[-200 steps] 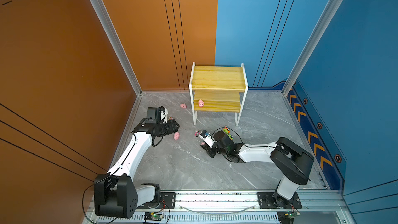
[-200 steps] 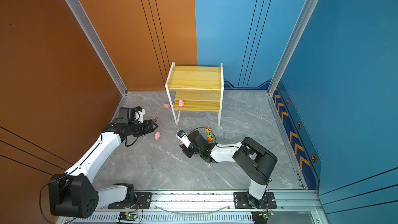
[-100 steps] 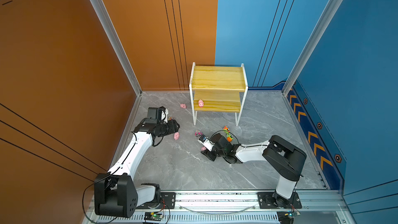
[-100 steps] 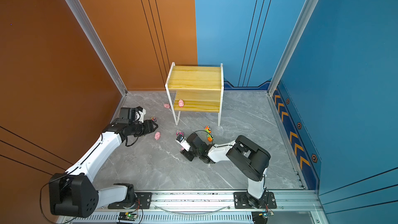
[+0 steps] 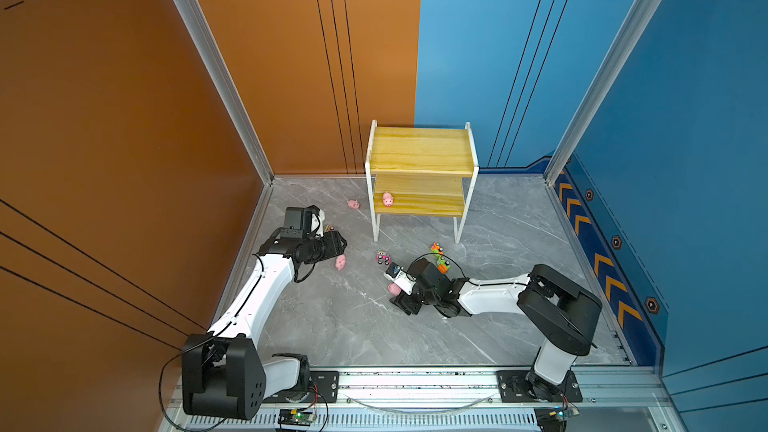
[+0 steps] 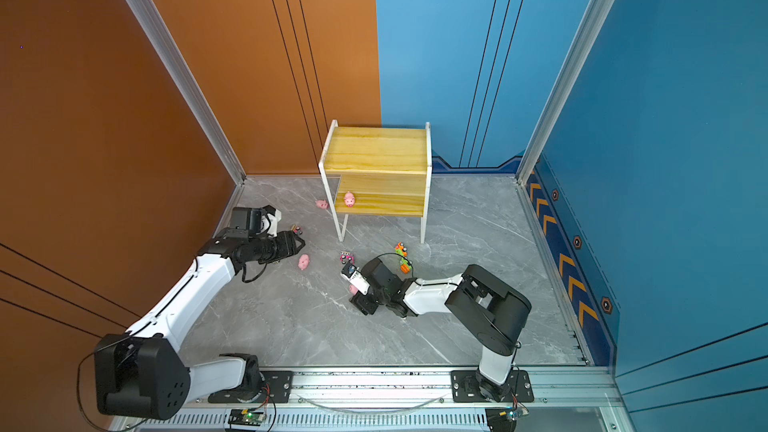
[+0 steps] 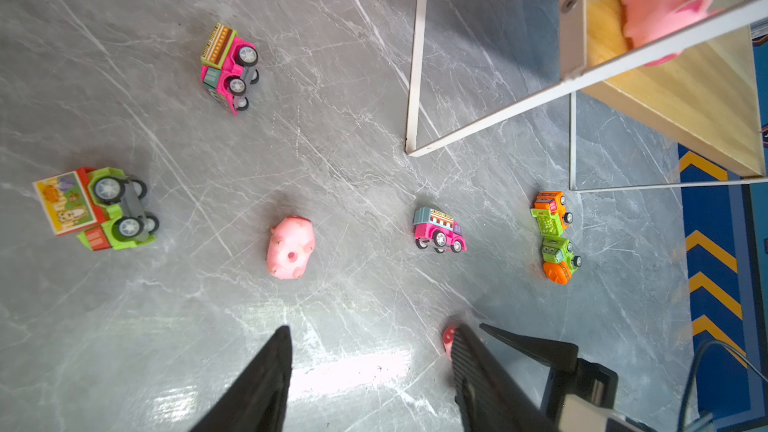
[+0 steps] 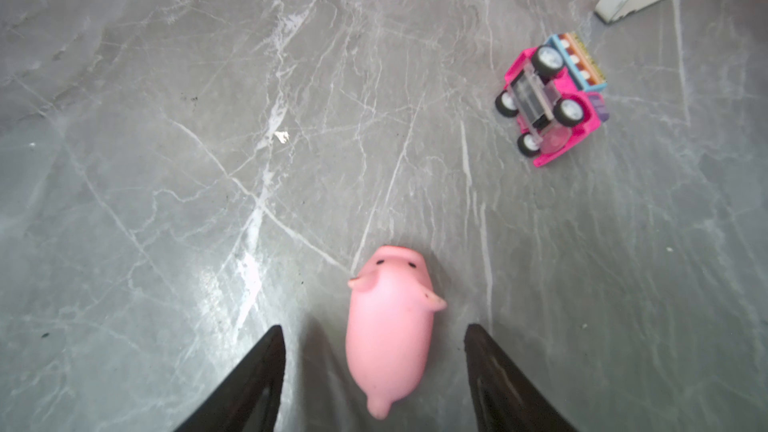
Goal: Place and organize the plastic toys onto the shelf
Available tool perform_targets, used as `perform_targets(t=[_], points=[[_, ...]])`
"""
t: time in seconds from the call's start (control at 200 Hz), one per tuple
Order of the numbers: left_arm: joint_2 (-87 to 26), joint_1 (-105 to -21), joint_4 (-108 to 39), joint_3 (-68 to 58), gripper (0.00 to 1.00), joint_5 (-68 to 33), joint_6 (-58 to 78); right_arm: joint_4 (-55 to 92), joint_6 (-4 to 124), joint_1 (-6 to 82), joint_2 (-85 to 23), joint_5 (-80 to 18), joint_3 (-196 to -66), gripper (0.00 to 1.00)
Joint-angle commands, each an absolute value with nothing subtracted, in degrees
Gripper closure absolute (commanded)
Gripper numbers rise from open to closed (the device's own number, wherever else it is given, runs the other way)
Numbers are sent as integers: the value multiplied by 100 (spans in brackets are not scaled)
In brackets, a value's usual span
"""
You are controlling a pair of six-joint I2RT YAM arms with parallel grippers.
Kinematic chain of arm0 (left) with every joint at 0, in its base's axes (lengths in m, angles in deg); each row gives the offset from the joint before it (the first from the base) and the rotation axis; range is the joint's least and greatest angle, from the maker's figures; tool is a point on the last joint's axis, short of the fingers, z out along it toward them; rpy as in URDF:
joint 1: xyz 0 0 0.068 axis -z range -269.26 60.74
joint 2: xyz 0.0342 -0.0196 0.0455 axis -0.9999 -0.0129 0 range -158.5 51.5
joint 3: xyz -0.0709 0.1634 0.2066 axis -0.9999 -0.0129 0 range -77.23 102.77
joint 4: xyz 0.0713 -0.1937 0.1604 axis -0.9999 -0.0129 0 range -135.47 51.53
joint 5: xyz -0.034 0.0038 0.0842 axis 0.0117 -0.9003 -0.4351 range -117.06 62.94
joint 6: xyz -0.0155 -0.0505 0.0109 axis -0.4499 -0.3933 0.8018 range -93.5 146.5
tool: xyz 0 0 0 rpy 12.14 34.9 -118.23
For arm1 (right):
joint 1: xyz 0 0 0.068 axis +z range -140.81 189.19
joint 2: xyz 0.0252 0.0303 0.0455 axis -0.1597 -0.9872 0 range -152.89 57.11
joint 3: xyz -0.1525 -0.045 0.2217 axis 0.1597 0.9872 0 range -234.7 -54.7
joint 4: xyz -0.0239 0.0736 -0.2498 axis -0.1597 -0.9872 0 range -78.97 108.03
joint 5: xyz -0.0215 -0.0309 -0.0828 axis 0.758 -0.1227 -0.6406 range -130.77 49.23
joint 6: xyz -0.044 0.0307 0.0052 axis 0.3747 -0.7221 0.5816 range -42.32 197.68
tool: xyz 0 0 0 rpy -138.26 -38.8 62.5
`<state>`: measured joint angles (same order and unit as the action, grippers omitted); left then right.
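The shelf (image 5: 419,151) stands at the back with one pink pig (image 5: 387,199) on its lower board. My right gripper (image 8: 370,328) is open low over the floor, and a pink pig (image 8: 388,326) lies between its jaws, touching neither. My left gripper (image 7: 370,328) is open and empty, with another pig (image 7: 291,247) on the floor ahead of it. A third loose pig (image 5: 353,204) lies left of the shelf. Also on the floor are a pink car (image 5: 382,258), an orange car (image 7: 550,211) and a green-orange car (image 7: 561,255).
A pink truck (image 7: 228,68) and a green truck (image 7: 95,207) lie on their sides near my left arm. The shelf's white legs (image 7: 415,56) stand close behind the cars. The orange wall (image 5: 166,118) is on the left and the blue wall (image 5: 665,160) on the right.
My right gripper has gone from nearly shut to open and its arm has come down a little, so the pig now lies between its jaws. The left arm has not moved.
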<state>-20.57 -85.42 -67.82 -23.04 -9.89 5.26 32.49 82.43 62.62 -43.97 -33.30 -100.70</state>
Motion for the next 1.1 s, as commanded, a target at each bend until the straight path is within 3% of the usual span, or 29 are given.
perform_targets(t=[0.0,1.096], points=[[-2027,-8495,-6730,-2371,37,-955,558,2927,8339,6285,-4371,-3422,-10046,30],[-2093,-8456,-6728,-2372,37,-1037,577,2669,8067,5783,-4735,-3969,-10145,33]])
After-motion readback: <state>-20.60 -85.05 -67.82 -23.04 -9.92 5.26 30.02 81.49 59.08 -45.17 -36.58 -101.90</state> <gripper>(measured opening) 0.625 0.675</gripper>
